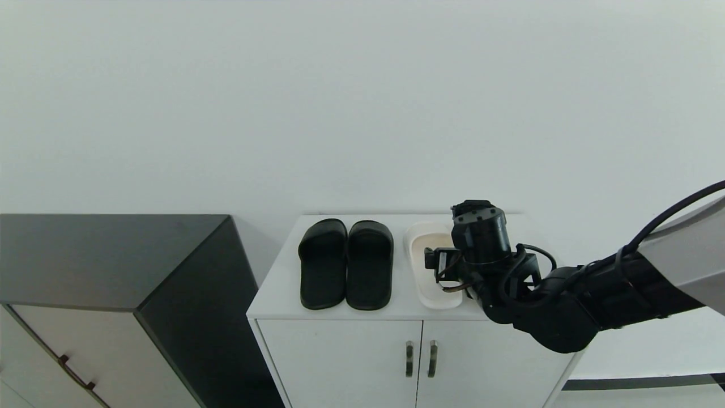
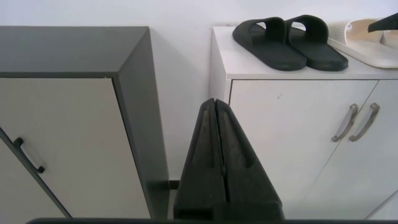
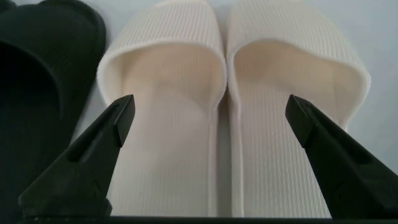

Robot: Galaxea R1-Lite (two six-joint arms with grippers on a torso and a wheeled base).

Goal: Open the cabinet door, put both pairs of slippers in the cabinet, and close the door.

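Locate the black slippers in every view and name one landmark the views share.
Head view: black slippers side by side on the white cabinet, to the left of the white slippers.
Left wrist view: the pair on the cabinet top, next to the white slippers.
Right wrist view: part of one black slipper beside the white pair.
Shared landmark: the white slippers, next to the black ones in all three views.
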